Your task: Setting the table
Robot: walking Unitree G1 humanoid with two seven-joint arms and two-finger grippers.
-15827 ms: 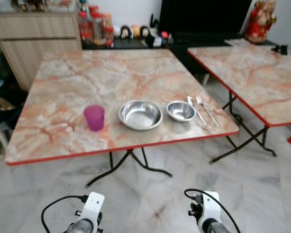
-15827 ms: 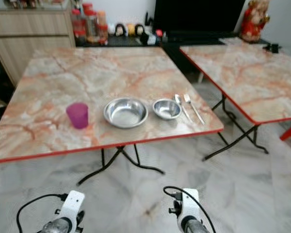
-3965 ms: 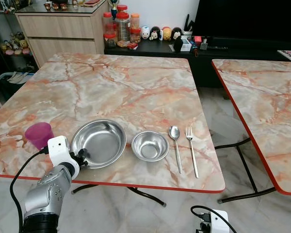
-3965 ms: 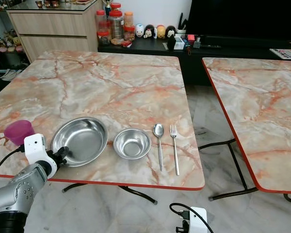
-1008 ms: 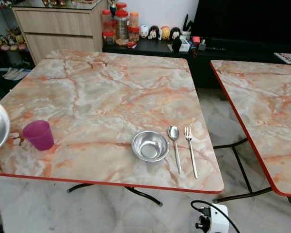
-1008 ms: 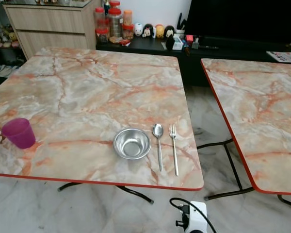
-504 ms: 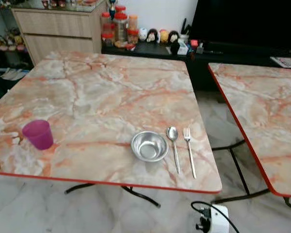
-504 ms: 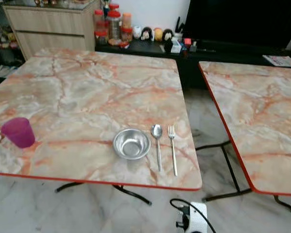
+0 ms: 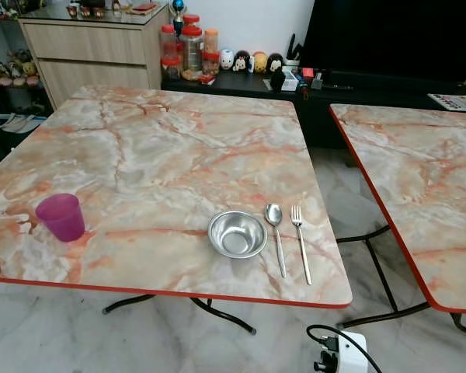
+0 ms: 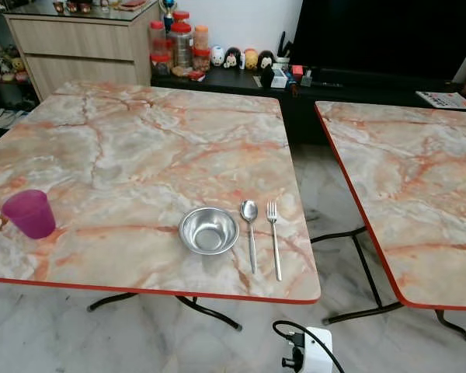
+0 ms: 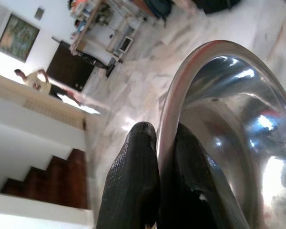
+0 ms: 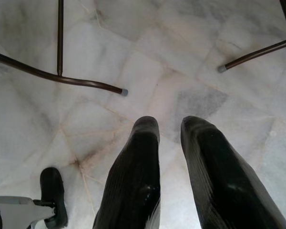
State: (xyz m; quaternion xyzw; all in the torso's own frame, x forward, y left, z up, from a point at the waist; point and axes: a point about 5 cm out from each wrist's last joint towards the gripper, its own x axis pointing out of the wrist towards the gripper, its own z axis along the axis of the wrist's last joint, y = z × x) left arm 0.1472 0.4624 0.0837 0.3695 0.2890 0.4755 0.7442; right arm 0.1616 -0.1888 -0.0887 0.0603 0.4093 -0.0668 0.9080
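Note:
My left gripper (image 11: 164,138) is shut on the rim of a large steel bowl (image 11: 229,133), held off the table with floor and a stairway behind it. On the marble table (image 9: 179,148) stand a purple cup (image 9: 60,217) near the left front edge and a small steel bowl (image 9: 238,234) near the front right. A spoon (image 9: 276,233) and a fork (image 9: 300,241) lie side by side just right of that bowl. My right gripper (image 12: 170,126) hangs low over the floor, open by a narrow gap, holding nothing.
A second marble table (image 9: 419,179) stands to the right across a gap of tiled floor (image 9: 349,210). Behind are a wooden cabinet (image 9: 93,47), jars (image 9: 190,50), small figurines and a dark TV (image 9: 388,35). Table legs (image 12: 62,78) cross the floor near my right gripper.
The large steel bowl has left the table with my left gripper and has passed out of the head views at the left. The camera has shifted slightly.

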